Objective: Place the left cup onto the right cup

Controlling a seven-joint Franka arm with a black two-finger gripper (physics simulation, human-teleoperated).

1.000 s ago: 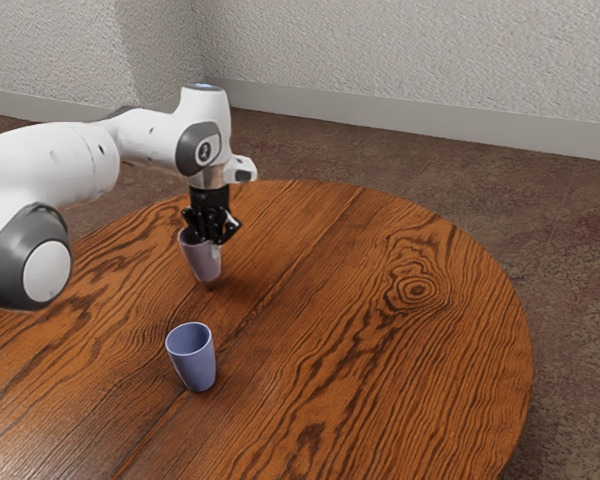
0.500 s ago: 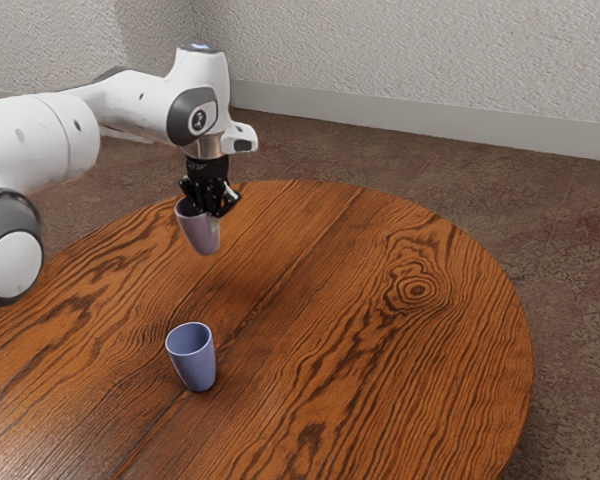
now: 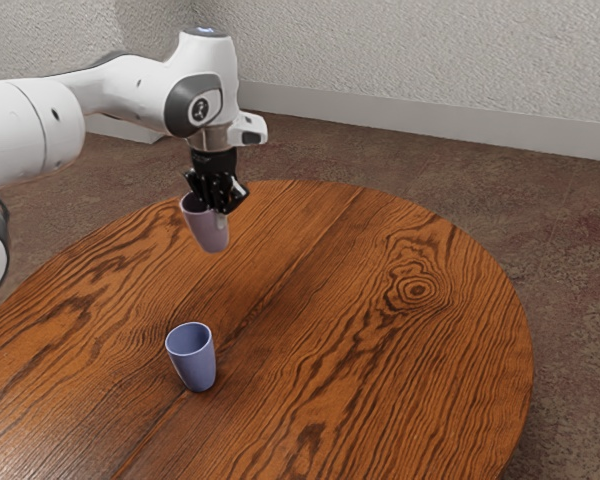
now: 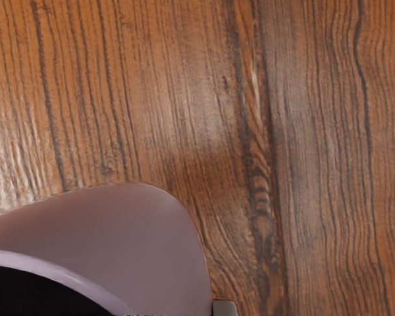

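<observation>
A pale purple cup (image 3: 208, 229) hangs in the air above the round wooden table (image 3: 380, 300), tilted a little, with my gripper (image 3: 213, 203) shut on its rim. In the wrist view the same held cup (image 4: 105, 250) shows large just under my hand, with wood grain beneath it. A blue cup (image 3: 192, 355) stands upright on the table, nearer the front edge and well below the held cup.
The table's far rim lies just behind my hand. A wide stretch of bare wood (image 3: 410, 290) extends toward the exterior view's right. Brown carpet and a pale wall with a baseboard surround the table.
My gripper has lifted the purple cup off the table and carried it up and slightly toward the exterior view's right. The blue cup has stayed where it was.
</observation>
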